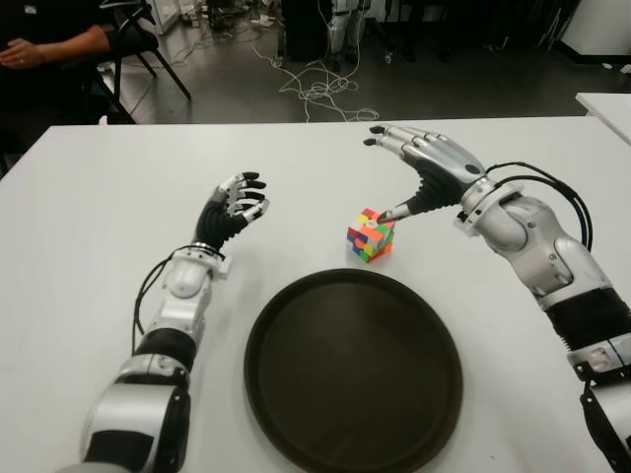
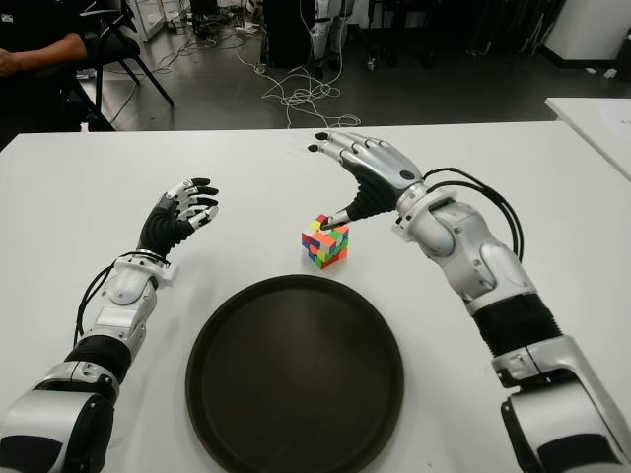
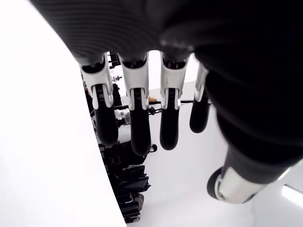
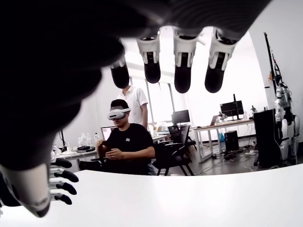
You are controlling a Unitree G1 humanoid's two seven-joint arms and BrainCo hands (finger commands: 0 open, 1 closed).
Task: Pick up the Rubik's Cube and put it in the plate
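A white table [image 1: 89, 197] fills the head camera's view. On it, at 6 o'clock, lies a round dark plate [image 1: 353, 371], bare inside.

The right arm reaches in from 4 o'clock. The right hand [image 1: 426, 163] hovers at about 1 o'clock from the plate, its fingers spread out flat and holding nothing. Its thumb tip points down at the top of the cube, touching it or nearly so; which one cannot be told.

The left arm comes in from 8 o'clock. The left hand [image 1: 232, 209] shows at 10 o'clock from the plate, well apart from the cube, its fingers loosely curled and grasping nothing.

The cube [image 1: 371, 235], a multicoloured Rubik's Cube, sits on the table at 12 o'clock from the plate, just beyond its rim and not in it. It is turned so that one corner faces the robot.

Beyond the table's far edge, at 11 o'clock, a seated person [image 1: 49, 44] is partly in view. White cables [image 1: 315, 89] trail across the dark floor at 12 o'clock.
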